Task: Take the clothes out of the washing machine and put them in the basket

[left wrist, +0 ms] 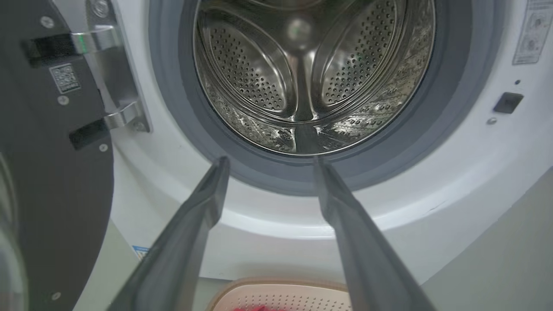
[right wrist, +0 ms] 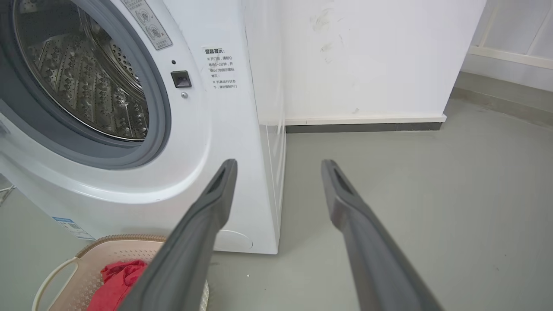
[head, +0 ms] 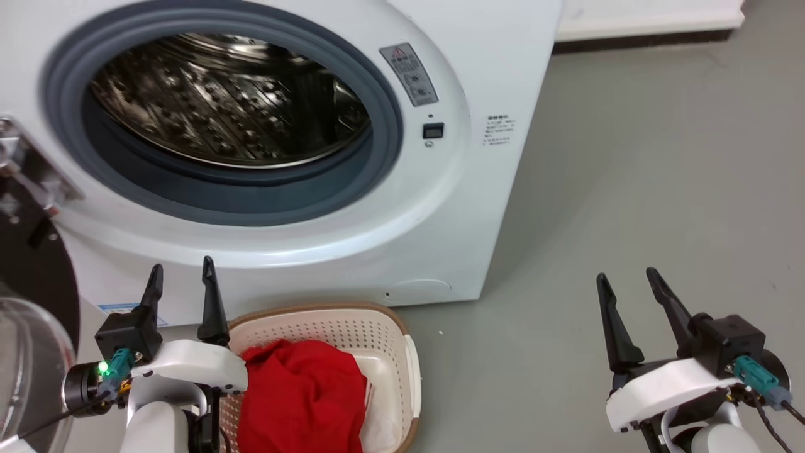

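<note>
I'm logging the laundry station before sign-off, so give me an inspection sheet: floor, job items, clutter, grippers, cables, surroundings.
Surface: grey floor, smooth.
Job's things: washing machine with its door swung open to the left, no garment seen in the drum; red clothes lying in the basket in front of it.
Clutter: one pale speck on the floor by the basket.
Grippers: left gripper open, holding nothing, at the basket's left rim; right gripper open, holding nothing, over the floor.
Cables: black cable at the left wrist; braided cable with a teal plug at the right wrist.
Surroundings: white wall with a dark baseboard behind.
</note>
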{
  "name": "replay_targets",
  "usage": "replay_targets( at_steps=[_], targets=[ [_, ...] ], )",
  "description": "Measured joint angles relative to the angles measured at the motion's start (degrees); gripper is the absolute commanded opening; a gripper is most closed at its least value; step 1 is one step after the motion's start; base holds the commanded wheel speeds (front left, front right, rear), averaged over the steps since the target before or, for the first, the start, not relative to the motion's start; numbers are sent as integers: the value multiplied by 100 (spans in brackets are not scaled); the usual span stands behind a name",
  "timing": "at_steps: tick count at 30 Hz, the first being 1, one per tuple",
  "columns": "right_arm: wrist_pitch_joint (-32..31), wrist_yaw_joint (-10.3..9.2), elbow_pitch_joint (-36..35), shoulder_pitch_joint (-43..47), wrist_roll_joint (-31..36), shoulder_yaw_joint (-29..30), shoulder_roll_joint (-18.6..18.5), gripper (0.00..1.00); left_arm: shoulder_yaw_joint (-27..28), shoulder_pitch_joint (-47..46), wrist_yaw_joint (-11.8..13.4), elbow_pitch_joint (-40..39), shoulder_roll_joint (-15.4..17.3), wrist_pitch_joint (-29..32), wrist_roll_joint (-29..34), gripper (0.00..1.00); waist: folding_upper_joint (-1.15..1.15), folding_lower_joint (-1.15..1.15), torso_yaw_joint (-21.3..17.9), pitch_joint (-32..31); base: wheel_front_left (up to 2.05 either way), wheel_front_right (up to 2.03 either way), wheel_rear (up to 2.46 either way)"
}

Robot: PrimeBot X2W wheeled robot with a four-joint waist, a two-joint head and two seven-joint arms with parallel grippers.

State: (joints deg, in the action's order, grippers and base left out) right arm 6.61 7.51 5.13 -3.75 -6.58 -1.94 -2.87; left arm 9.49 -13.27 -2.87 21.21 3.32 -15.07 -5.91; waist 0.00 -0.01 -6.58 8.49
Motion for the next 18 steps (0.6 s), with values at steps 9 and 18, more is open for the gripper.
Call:
replay_targets(
  at_steps=[9,18],
  targets=[
    [-162,0,-208,319,133,63,0,100,-396,462,94,-1022,-19,-1,437,100,0,0,263,-412,0,0,0],
    [-294,0,-436,650,256,80,-1,100,-528,1241,159,-1437,49,185,587,100,0,0,388,-755,0,0,0]
  ],
)
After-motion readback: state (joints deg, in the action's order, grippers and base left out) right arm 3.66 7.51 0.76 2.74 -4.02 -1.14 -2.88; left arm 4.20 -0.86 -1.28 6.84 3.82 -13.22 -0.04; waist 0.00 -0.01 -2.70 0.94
